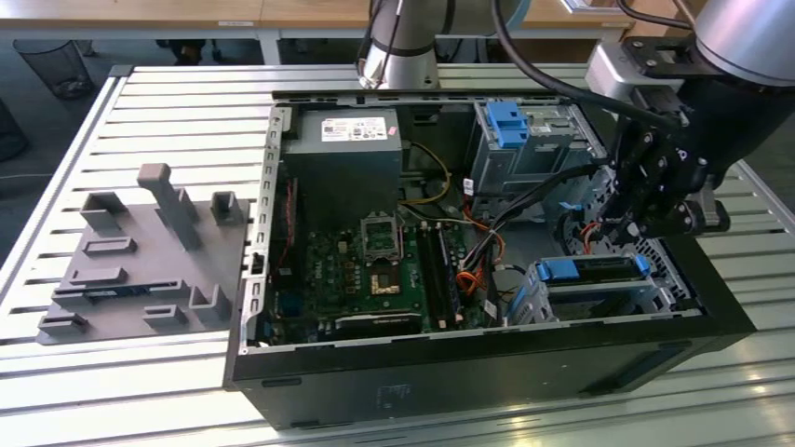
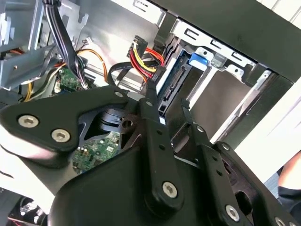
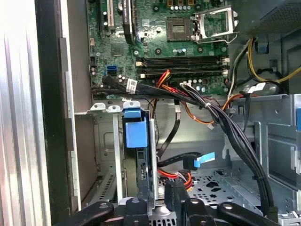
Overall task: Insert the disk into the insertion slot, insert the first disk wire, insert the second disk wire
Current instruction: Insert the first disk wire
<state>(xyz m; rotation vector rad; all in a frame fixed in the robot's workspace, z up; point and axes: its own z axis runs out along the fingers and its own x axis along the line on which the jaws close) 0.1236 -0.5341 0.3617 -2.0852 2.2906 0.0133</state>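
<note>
1. The first step looks done. In the exterior view the disk (image 1: 594, 270) sits in the insertion slot (image 1: 627, 300), at about 4 o'clock inside the open computer case (image 1: 497, 368). The case lies on the slatted tabletop (image 1: 162, 93).
2. In the first wrist view the disk (image 3: 135, 134) stands edge-on between the perforated walls of the insertion slot (image 3: 114, 160). Its blue carrier is level with the frame.
3. In the exterior view the gripper (image 1: 631, 225) hangs just above the disk, at about 1 o'clock from it.
4. In both wrist views the gripper (image 2: 169, 107) (image 3: 154, 201) has its jaws a little apart, one on each side of the disk's connector edge. I see nothing clamped between them.
5. What is left, as I judge it, is both wire steps. A black wire (image 3: 205, 160) with a pale blue plug lies loose on the case floor, apart from the disk.
6. A red-and-yellow wire bundle (image 2: 146, 56) ends near the disk's edge. I cannot tell whether its plug is seated.
</note>
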